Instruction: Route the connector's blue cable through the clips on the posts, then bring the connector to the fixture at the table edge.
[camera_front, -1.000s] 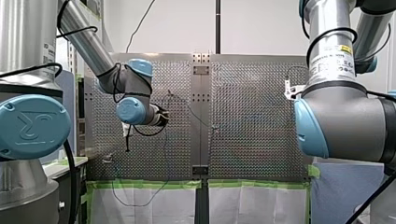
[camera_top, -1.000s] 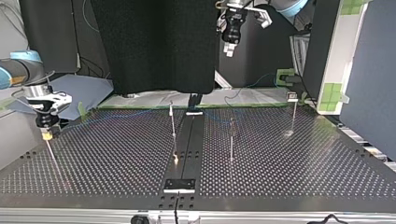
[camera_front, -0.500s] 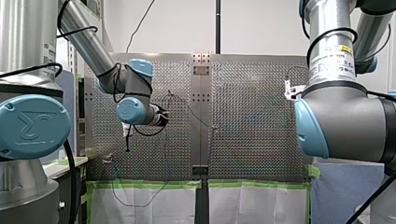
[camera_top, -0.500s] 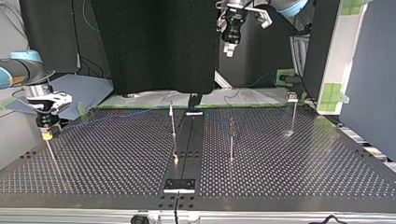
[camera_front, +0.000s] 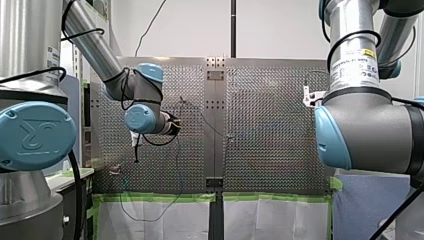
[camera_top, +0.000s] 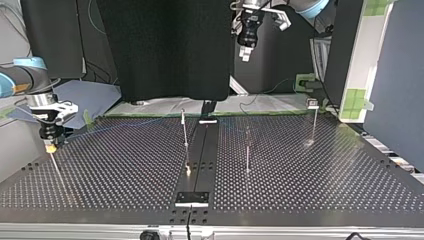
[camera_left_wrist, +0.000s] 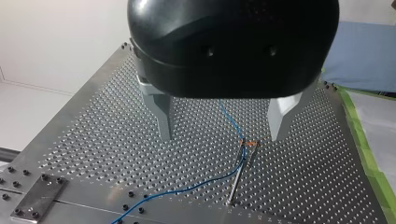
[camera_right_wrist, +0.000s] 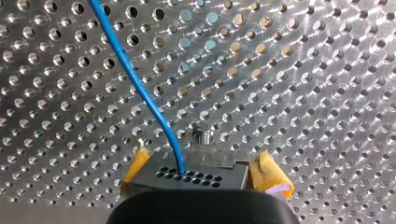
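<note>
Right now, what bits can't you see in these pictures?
Right wrist view: my right hand's black body hides part of the dark grey holed connector.
Top view: the thin blue cable is too faint to follow through the slim metal posts.
Front view: my right arm's big grey joint blocks the perforated metal table's side.

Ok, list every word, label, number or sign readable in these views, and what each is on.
No text can be quoted with certainty.
Embossed logo on the blue joint cap of my left arm: a mark, letters unclear.
White label with a yellow patch on my right arm: print too blurred to read.
Top and wrist views: no text.
</note>
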